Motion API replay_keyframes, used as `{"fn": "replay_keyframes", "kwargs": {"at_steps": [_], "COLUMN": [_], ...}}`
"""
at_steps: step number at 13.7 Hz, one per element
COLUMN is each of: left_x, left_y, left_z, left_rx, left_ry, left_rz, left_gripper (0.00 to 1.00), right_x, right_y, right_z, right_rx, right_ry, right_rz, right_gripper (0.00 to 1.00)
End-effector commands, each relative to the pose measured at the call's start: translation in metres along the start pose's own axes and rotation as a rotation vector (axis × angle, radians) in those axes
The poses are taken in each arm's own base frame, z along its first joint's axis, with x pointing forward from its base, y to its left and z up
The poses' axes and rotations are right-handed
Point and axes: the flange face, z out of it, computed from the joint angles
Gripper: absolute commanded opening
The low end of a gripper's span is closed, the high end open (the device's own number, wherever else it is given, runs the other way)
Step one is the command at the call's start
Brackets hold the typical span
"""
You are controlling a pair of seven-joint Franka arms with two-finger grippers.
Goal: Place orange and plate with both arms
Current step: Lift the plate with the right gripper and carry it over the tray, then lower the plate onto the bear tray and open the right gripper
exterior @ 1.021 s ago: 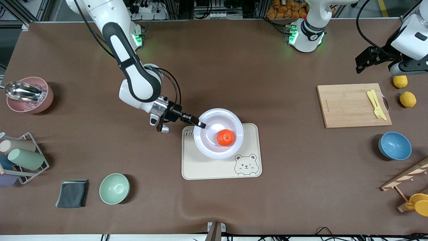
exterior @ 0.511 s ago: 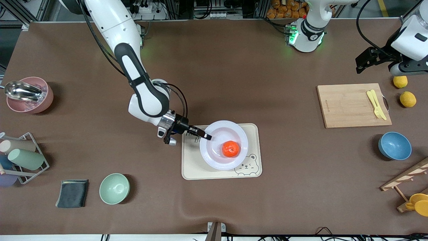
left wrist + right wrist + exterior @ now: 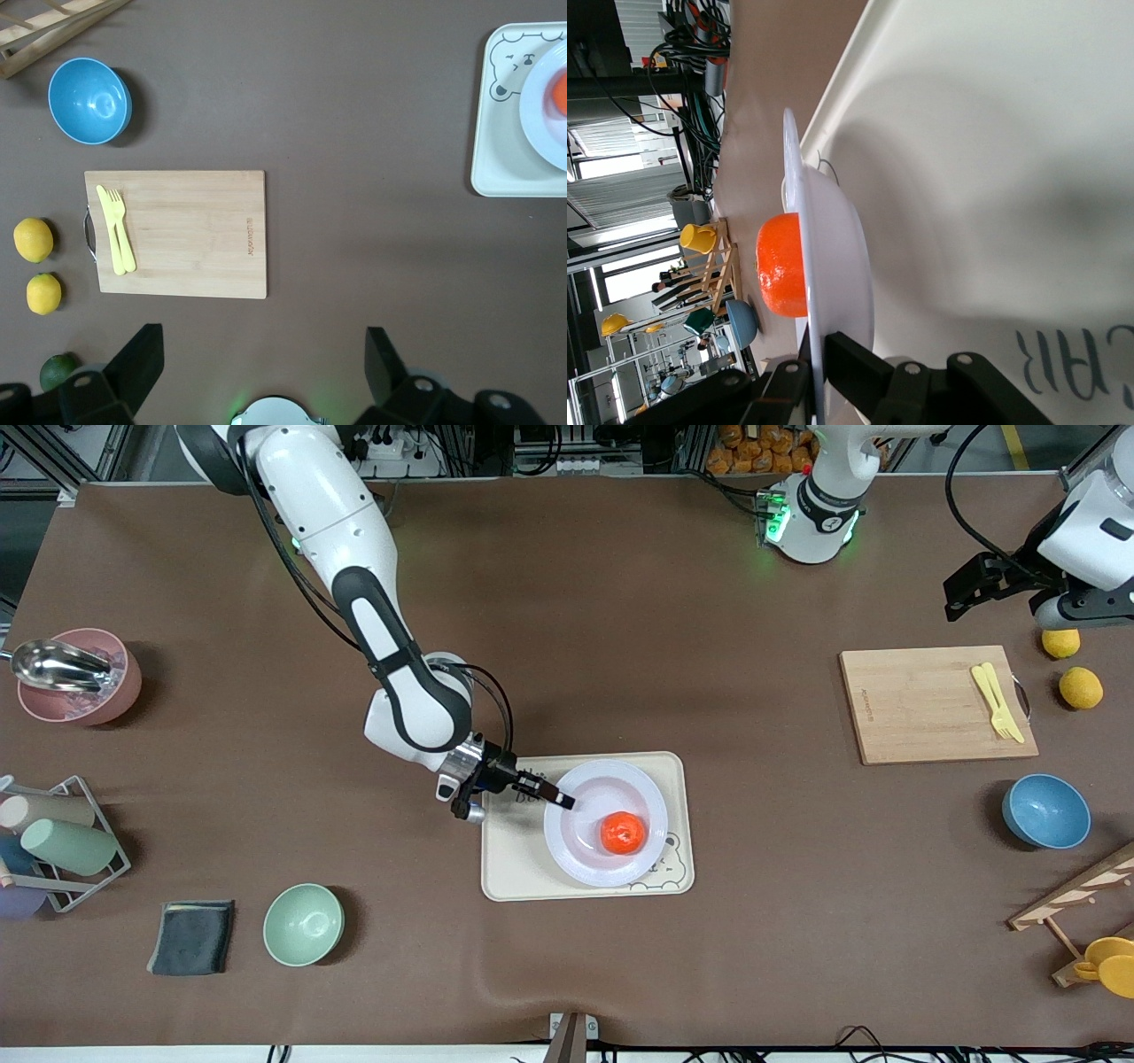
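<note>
One glossy red-orange orange sits in the shallow, smooth lavender-white plate, seemingly just above the cream bear-printed tray. Right gripper fingers clamp the plate's rim. Left gripper waits over the brown tabletop, fingers apart.

The right tool, clamped on the rim of the plate, has carried it nearer the front camera and toward the left arm's end of the worktop. The plate now sits almost wholly over the tray, covering most of the printed bear, and the orange has travelled with it.
</note>
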Motion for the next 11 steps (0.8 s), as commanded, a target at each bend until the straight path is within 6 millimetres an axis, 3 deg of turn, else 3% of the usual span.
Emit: {"fn": "replay_keyframes", "kwargs": {"at_steps": [1, 2, 4, 11], "left_x": [-0.0017, -0.0017, -0.0016, -0.0001], "left_y": [-0.001, -0.001, -0.001, -0.0007], "left_z": [-0.0011, -0.0011, -0.0004, 0.0011], "left_rx": [0.005, 0.005, 0.005, 0.005], "left_ry": [0.005, 0.005, 0.004, 0.001], "left_rz": [-0.008, -0.008, -0.008, -0.008], "left_gripper": [1.0, 1.0, 1.0, 1.0], "right_x": [0.0052, 0.0063, 0.0065, 0.0061], "right_y": [-0.0002, -0.0008, 0.0003, -0.0051], "right_z": [0.0126, 0.0121, 0.0123, 0.0124], "right_rx": [0.019, 0.02, 0.018, 0.024], "right_ry": [0.015, 0.016, 0.017, 0.016], "right_rz": [-0.015, -0.016, -0.015, -0.045], "right_gripper": [0.04, 0.23, 1.0, 1.0]}}
